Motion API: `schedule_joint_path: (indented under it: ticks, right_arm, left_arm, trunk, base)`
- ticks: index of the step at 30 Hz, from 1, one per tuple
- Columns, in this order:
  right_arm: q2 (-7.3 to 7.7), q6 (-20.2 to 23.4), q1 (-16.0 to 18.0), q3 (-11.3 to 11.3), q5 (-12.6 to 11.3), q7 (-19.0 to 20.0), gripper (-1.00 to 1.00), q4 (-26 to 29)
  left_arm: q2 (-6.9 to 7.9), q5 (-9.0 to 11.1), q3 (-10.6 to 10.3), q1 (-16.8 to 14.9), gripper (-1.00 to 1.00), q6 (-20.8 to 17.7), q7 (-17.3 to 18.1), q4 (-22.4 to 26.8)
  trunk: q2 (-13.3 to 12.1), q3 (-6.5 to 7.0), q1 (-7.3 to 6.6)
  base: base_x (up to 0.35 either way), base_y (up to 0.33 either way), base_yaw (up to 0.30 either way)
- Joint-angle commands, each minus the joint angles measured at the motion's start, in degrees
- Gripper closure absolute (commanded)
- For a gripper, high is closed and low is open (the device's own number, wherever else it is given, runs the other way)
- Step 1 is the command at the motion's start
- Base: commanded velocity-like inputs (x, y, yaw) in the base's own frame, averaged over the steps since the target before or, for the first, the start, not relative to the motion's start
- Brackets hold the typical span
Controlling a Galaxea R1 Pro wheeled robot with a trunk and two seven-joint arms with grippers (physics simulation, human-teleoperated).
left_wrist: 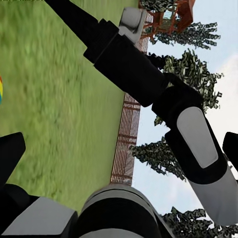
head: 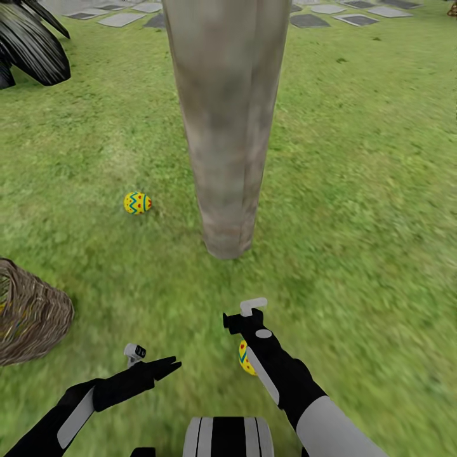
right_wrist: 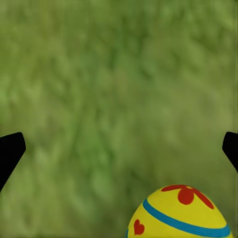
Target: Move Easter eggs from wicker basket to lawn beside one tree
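Hovering wide-open, the right gripper (right_wrist: 119, 144) frames a yellow egg (right_wrist: 178, 212) on grass.

Grey paving stones (head: 120, 19) run along the top edge of the head view, on both sides of the trunk. A dark, spiky-leaved plant (head: 32, 44) fills the upper left corner. In the left wrist view a brown slatted fence (left_wrist: 128, 144) borders the grass, with dark cypresses (left_wrist: 191, 74) and a wooden playset (left_wrist: 171, 15) against pale sky.
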State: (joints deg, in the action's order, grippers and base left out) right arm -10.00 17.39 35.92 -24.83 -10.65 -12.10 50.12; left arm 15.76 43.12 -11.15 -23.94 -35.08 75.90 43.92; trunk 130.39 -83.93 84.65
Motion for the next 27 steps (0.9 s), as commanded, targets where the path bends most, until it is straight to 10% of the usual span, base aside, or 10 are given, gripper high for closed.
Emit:
schedule_joint_path:
  ticks: [1, 27]
  right_arm:
    - [0.00, 0.19, 0.05, -0.13, -0.51, -0.47, -1.00, 0.06]
    - [0.00, 0.27, 0.04, -0.13, -0.51, -0.38, -1.00, 0.24]
  left_arm:
    - [0.07, 0.48, -0.27, -0.01, -1.00, -0.60, 0.04, 0.00]
    - [0.18, 0.48, -0.18, -0.04, -1.00, -0.45, 0.10, -0.04]
  trunk:
    - [0.01, 0.06, -0.01]
    - [0.01, 2.46, -0.01]
  base:
    - [0.000, 0.000, 0.000]
    - [0.000, 0.000, 0.000]
